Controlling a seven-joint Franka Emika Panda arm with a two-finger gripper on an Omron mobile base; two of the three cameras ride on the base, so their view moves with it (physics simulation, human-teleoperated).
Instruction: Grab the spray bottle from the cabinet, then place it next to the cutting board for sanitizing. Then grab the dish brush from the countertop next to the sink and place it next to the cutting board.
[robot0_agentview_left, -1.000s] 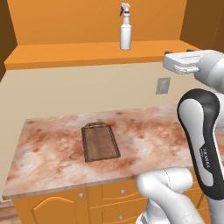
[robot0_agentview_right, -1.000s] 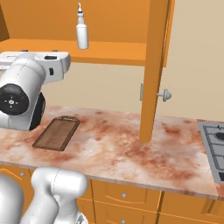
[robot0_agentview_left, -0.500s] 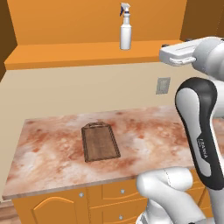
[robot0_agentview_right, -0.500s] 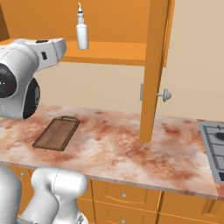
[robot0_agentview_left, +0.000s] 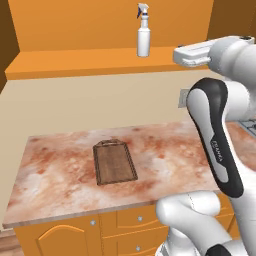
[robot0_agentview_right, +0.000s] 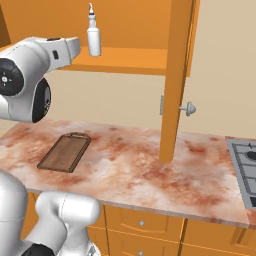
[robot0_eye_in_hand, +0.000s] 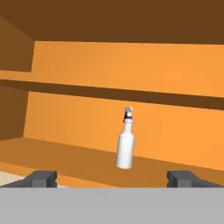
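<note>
Upper centre of frame: small white plastic spray bottle (robot0_eye_in_hand: 125, 148) upright on orange cabinet (robot0_agentview_left: 100, 62) shelf; fingers (robot0_eye_in_hand: 43, 177) wide open, arm newly raised level, approach pending.

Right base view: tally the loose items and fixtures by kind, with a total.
Spray bottle: 1
Cutting board: 1
Open cabinet door: 1
Stove: 1
Wall outlet: 1
Total: 5

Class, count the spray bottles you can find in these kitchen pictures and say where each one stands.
1. The spray bottle stands upright on the shelf of the open cabinet, above the countertop. The closed drawers below could hide more.
</note>
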